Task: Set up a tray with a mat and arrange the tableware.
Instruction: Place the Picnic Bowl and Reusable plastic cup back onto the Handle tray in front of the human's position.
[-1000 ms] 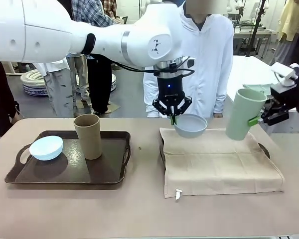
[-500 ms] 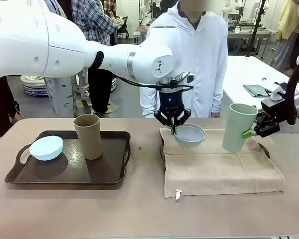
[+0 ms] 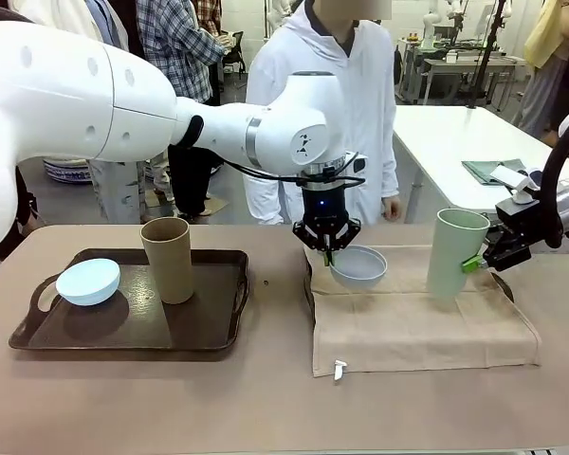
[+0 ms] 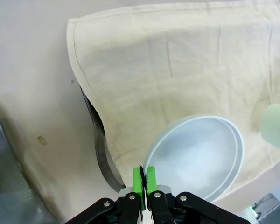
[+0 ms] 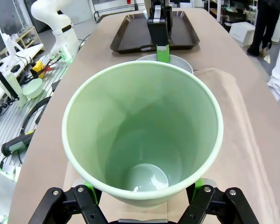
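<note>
My left gripper (image 3: 327, 248) is shut on the rim of the greyish white bowl (image 3: 358, 266), which hangs tilted just over the back left of the beige mat (image 3: 412, 318). The left wrist view shows the green pads (image 4: 138, 179) pinching the bowl's (image 4: 200, 156) rim above the mat (image 4: 177, 60). The mat covers a dark tray (image 3: 309, 284). My right gripper (image 3: 474, 263) grips the pale green cup (image 3: 455, 254), upright at the mat's back right, its base at the cloth. The cup (image 5: 144, 135) stands between my right gripper's (image 5: 142, 198) fingers.
A second dark tray (image 3: 218, 327) on the left holds the pale blue bowl (image 3: 87, 282) and the tan brown cup (image 3: 168, 259). A person in white (image 3: 332, 114) stands at the far side. The mat's front half lies bare.
Both arms have come down: the bowl sank toward the mat, and the green cup dropped from tilted in the air to upright at the mat. The person stepped to the left.
</note>
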Robot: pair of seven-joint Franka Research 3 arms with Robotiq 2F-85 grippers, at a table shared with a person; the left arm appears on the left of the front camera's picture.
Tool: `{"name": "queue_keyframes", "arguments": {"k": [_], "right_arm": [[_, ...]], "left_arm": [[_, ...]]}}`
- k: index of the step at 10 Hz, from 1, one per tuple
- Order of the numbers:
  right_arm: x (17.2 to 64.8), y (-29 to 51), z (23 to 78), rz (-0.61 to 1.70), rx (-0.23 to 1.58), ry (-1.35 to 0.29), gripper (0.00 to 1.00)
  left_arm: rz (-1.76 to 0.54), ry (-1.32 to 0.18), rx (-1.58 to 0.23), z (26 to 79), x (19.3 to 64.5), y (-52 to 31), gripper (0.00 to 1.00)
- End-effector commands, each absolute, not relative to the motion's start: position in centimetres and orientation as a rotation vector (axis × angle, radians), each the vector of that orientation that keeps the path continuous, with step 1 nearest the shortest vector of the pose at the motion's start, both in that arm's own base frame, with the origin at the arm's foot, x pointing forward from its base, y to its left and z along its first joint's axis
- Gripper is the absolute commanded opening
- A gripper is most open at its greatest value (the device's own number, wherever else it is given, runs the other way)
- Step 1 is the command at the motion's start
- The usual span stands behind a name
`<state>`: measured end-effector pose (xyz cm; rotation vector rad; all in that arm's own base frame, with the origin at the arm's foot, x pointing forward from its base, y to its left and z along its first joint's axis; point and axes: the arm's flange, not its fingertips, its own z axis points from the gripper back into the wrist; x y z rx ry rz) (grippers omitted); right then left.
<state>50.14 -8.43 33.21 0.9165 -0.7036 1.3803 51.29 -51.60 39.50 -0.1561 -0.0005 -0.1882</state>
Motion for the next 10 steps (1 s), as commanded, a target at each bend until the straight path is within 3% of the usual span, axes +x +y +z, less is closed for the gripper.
{"name": "queue_keyframes", "arguments": {"k": [1, 7, 8, 9, 10], "right_arm": [[51.1, -8.7, 32.6, 1.367, 0.905, -0.685, 0.84], [51.8, -9.2, 31.4, 1.374, 0.870, -0.661, 0.84], [51.9, -9.2, 31.4, 1.370, 0.867, -0.661, 0.84], [51.9, -9.3, 31.4, 1.368, 0.862, -0.661, 1.00], [51.8, -9.3, 31.4, 1.365, 0.859, -0.665, 1.00]], "left_arm": [[-0.185, -0.011, -0.186, 38.7, 52.0, -51.1, 0.04], [-0.185, -0.003, -0.180, 37.2, 52.9, -50.7, 0.04], [-0.184, 0.006, -0.180, 37.2, 52.8, -50.7, 0.14], [-0.183, 0.020, -0.180, 37.1, 52.8, -50.9, 0.59], [-0.185, 0.029, -0.180, 37.0, 52.6, -50.9, 0.69]]}}
